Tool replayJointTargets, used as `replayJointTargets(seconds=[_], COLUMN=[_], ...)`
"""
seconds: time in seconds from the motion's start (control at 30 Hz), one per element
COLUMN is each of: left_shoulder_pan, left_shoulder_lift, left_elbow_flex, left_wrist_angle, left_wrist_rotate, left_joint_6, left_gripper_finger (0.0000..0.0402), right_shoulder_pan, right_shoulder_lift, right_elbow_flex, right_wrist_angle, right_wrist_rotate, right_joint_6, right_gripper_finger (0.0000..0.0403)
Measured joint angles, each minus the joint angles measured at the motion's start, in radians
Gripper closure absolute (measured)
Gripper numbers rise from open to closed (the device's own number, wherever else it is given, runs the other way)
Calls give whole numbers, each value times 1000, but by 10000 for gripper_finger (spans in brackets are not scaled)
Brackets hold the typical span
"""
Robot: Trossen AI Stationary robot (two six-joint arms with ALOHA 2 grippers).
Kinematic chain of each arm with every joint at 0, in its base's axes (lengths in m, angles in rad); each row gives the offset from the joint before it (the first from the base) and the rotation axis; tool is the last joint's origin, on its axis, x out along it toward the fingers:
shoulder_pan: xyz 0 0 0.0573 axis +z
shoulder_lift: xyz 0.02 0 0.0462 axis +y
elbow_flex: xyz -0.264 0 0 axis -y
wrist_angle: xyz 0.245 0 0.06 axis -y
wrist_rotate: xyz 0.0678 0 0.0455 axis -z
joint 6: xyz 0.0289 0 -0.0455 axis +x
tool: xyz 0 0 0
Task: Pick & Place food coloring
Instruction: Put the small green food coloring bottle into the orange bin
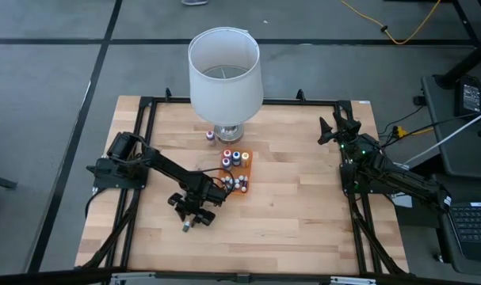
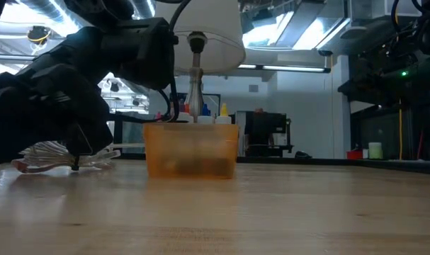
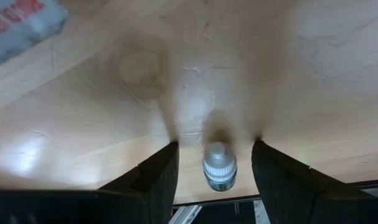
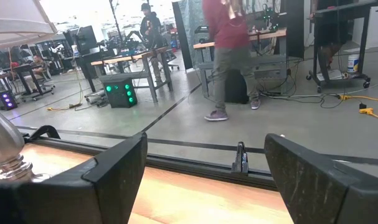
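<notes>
The food coloring bottles (image 1: 234, 162) stand in an orange tray (image 1: 245, 176) at mid-table; their caps (image 2: 200, 113) show above the tray's wall in the low view. One bottle (image 1: 211, 136) stands alone by the lamp's base. A white-capped bottle (image 3: 220, 168) with a green label sits on the table between the fingers of my left gripper (image 3: 215, 143). That gripper (image 1: 189, 220) is open, points down near the tray's near left corner, and has a gap to the bottle on both sides. My right gripper (image 4: 204, 149) is open and waits at the table's far right (image 1: 335, 128).
A white-shaded lamp (image 1: 224, 75) stands at the table's far middle. A crumpled clear wrapper (image 2: 66, 156) lies on the table behind my left gripper in the low view. A black frame (image 1: 145, 107) runs round the tabletop. A person (image 4: 229, 50) walks in the room beyond.
</notes>
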Motion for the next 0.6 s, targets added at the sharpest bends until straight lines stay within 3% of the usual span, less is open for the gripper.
replayJointTargets(seconds=[0.6], left_shoulder_pan=[-19], left_shoulder_lift=[-9], left_elbow_flex=[0], left_wrist_angle=[4], left_wrist_rotate=[-36], left_joint_6=[93], left_gripper_finger=[351], right_shoulder_pan=[0], right_shoulder_lift=[0], right_elbow_flex=[0], right_wrist_angle=[0], right_wrist_rotate=[0], right_joint_6=[0], right_gripper_finger=[79])
